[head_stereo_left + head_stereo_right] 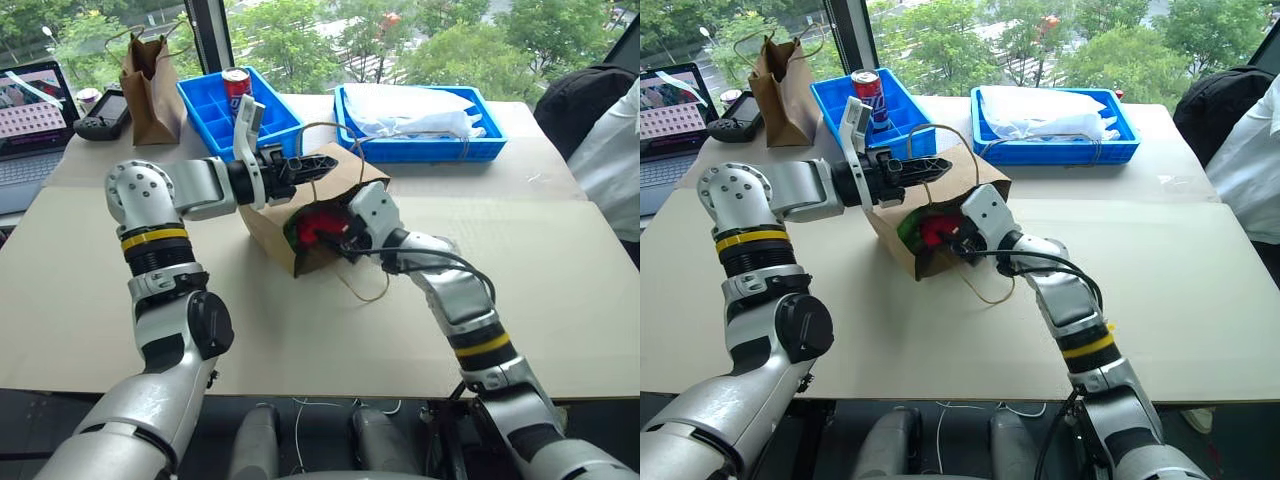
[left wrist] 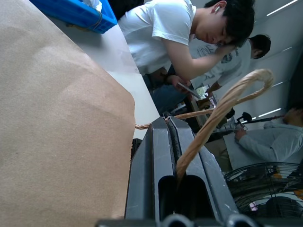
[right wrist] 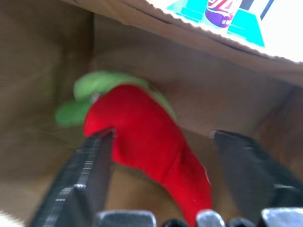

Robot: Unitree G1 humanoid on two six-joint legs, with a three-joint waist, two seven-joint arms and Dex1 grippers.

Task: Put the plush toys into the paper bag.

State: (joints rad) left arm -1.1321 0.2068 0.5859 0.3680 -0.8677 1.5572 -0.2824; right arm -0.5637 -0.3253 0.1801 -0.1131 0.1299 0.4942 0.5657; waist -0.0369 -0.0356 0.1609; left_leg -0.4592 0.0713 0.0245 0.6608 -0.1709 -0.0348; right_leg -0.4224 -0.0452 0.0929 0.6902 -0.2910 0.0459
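The red plush chili pepper with its green stem (image 3: 151, 142) lies inside the wide brown kraft paper bag (image 1: 270, 225), which rests on its side on the pale desk (image 1: 560, 290) with its mouth towards you. Beside it, deeper in, sits the lime-green rounded plush toy (image 3: 78, 111), its face not visible. Your right claw (image 1: 345, 235) is in the bag mouth, fingers spread apart on either side of the chili, one touching it, neither clamping. Your left claw (image 1: 315, 165) is closed on the twisted paper loop handle (image 2: 222, 111), evidently lifting the upper wall so the mouth stays open. In my judgement both toys are in; withdraw carefully so the chili is not dragged out
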